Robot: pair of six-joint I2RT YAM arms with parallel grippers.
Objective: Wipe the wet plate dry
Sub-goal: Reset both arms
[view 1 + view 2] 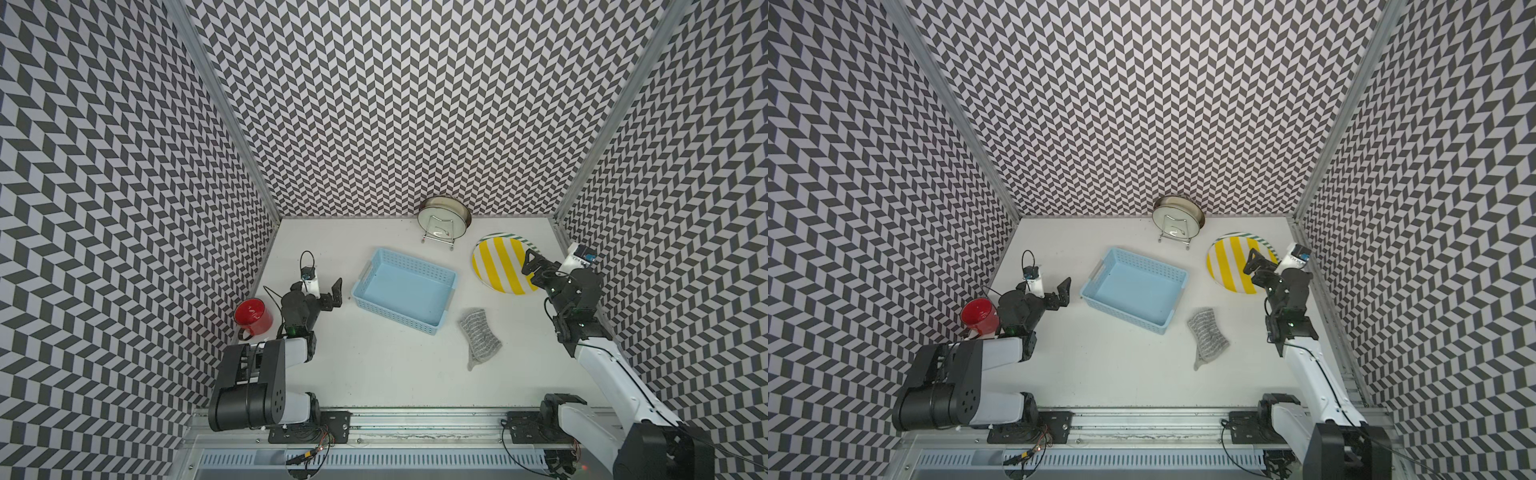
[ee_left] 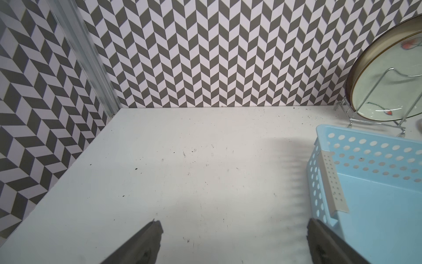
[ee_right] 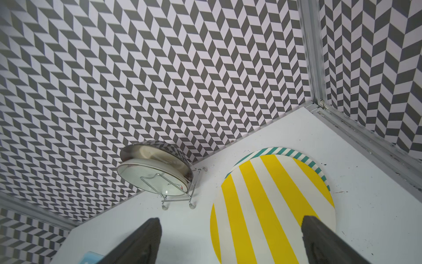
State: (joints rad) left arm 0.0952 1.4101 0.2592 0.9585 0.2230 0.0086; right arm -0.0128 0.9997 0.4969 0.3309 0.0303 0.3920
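Right claw (image 3: 230, 220), wide apart, above flat round plate (image 3: 269, 196), yellow-and-white striped.

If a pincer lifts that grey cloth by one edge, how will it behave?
The grey cloth lies rumpled on the table, so it probably hangs limp. It looks thin and knitted, likely light. Pushed, it would sooner bunch than slide.

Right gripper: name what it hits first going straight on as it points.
Probably the back wall, beyond the yellow striped plate lying flat below the open right gripper; it points almost level.
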